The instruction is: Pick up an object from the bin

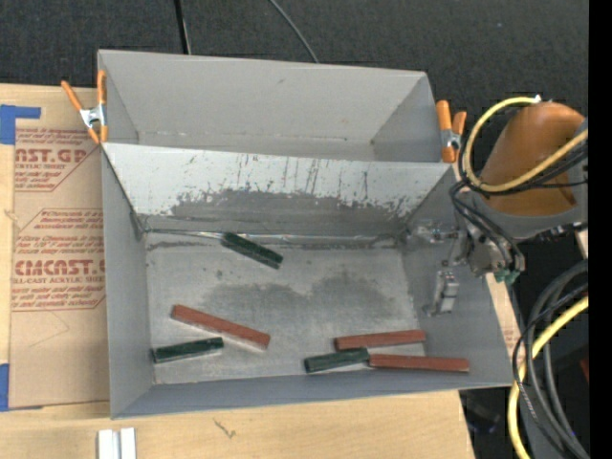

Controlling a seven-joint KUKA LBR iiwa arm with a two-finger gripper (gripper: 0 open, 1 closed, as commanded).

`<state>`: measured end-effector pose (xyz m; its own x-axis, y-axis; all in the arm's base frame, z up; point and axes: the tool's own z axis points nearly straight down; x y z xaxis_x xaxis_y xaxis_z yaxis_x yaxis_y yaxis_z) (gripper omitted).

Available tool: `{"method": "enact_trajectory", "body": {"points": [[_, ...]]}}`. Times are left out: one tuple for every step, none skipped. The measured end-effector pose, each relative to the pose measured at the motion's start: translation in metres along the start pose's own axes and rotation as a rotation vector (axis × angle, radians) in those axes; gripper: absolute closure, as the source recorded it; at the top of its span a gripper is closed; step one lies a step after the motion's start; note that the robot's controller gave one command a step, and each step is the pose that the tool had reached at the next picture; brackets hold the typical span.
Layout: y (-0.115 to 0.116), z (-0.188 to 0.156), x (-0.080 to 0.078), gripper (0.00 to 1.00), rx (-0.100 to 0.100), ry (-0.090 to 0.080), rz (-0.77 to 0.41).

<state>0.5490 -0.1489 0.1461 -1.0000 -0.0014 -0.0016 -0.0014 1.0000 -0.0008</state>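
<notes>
My gripper [444, 289] hangs at the right side of the bin, over the right wall and a little above the floor, with nothing seen in it. Nearest to it, at the front right of the floor, lie three flat sticks: a red-brown stick [380, 339], a second red-brown stick [418, 361] just in front of that one, and a dark green stick [337, 360] touching their left ends. All three lie below and to the left of the gripper, apart from it.
Farther left lie a long red-brown stick [220, 325] and a dark green stick [187, 350] at the front left. Another dark green stick [251, 250] rests near the back wall. The orange-covered arm with yellow cables stands outside the bin's right rim.
</notes>
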Motion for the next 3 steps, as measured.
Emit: {"method": "enact_trajectory", "body": {"points": [[0.000,0.000,0.000,0.00,0.000,0.000,0.000],[0.007,0.003,0.032,0.00,0.000,-0.004,-0.141],[0.001,0.012,0.052,0.00,-0.002,0.003,-0.203]]}}
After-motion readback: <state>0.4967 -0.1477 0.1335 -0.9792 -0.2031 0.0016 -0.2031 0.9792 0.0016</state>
